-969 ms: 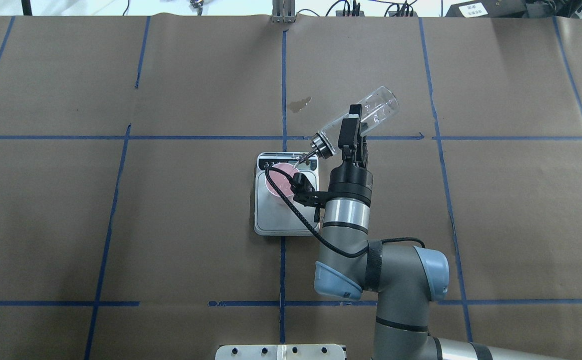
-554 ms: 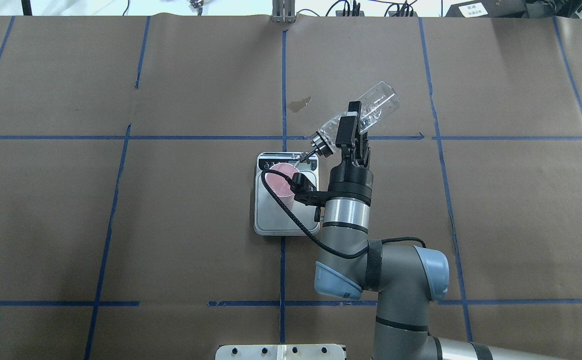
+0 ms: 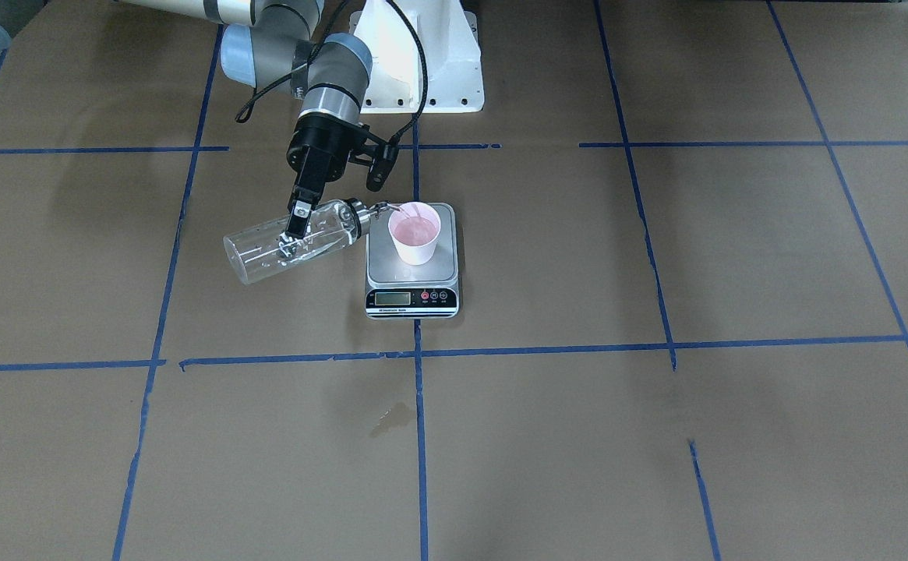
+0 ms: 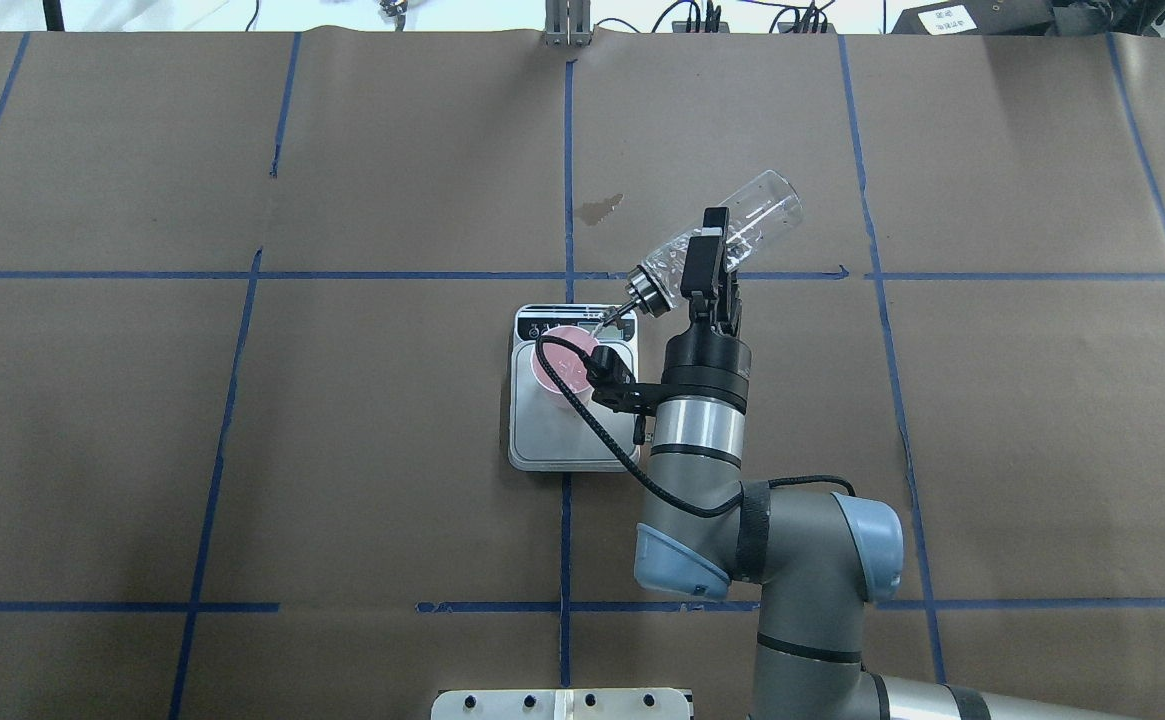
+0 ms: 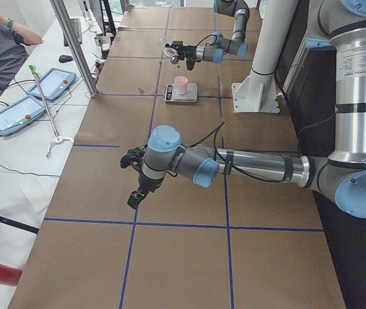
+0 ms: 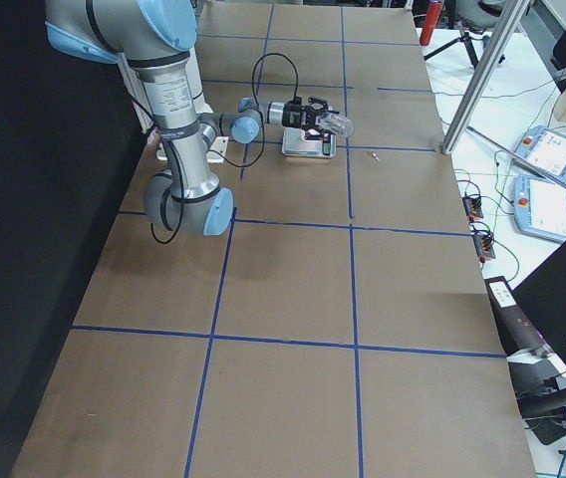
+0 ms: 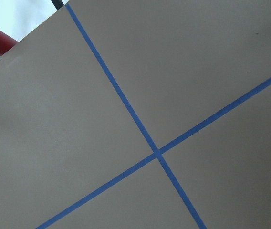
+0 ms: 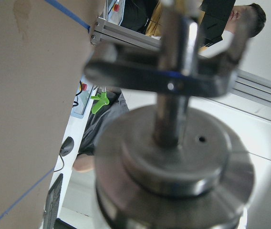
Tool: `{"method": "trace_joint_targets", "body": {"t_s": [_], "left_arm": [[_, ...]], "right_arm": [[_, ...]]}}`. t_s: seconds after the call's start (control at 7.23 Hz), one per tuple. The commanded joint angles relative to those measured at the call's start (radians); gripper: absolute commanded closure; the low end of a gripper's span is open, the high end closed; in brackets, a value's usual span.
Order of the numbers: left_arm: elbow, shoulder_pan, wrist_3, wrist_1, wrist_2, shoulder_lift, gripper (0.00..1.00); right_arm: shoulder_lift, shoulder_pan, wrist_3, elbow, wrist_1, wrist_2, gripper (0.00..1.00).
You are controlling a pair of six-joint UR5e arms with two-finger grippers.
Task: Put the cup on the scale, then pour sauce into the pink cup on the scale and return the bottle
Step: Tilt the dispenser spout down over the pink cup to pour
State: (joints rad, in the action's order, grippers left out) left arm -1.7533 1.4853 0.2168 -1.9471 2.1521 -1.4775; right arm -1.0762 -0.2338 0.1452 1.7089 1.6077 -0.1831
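The table point(image 4: 392, 450), papered brown and taped into blue squares, would soak up any spill. The left arm point(image 5: 247, 164) lies low over it, well apart from the work, and I cannot tell whether its gripper point(image 5: 133, 198) is open or closed. The right arm point(image 4: 702, 450) reaches over the near side of the scale point(image 3: 379, 265), its gripper point(image 3: 295, 226) clamped across the bottle point(image 3: 266, 245).

The bottle is held tipped nearly level above the table, base out to the robot's right, cap end toward the scale. The sauce point(image 3: 321, 243) seems pooled along its lower side toward the neck. Glass is slick, so the likeliest fault is the bottle turning or sliding between the fingers as its weight shifts, which would swing the stream off target.

The cup point(image 3: 415, 238) stands upright on the platform, toward the display side, and looks light. A nudge from the spout point(image 3: 382, 208) could tip it, and too steep a tilt could overshoot the wanted weight (a thin stream is running into the cup here).

The gripper holds the bottle about mid-body. From there the cap and spout reach toward the robot's left, the spout tip at the cup's rim. The cup is just beside the gripper and apart from it.
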Motion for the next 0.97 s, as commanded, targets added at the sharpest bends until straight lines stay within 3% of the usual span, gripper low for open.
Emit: {"method": "trace_joint_targets", "body": {"t_s": [0.0, 0.28, 0.55, 0.83], "left_arm": [[0.002, 0.001, -0.001, 0.001, -0.001, -0.003, 0.00], [-0.008, 0.001, -0.001, 0.001, -0.001, -0.001, 0.00], [-0.008, 0.001, -0.002, 0.001, 0.000, -0.001, 0.00], [-0.012, 0.001, -0.002, 0.001, 0.000, -0.001, 0.00]], "right_arm": [[-0.007, 0.005, -0.108, 0.009, -0.091, -0.093, 1.00], [-0.020, 0.001, -0.113, 0.011, -0.300, -0.207, 1.00], [-0.022, -0.001, -0.369, 0.024, -0.342, -0.307, 1.00], [-0.071, -0.004, -0.649, 0.134, -0.341, -0.421, 1.00]]}}
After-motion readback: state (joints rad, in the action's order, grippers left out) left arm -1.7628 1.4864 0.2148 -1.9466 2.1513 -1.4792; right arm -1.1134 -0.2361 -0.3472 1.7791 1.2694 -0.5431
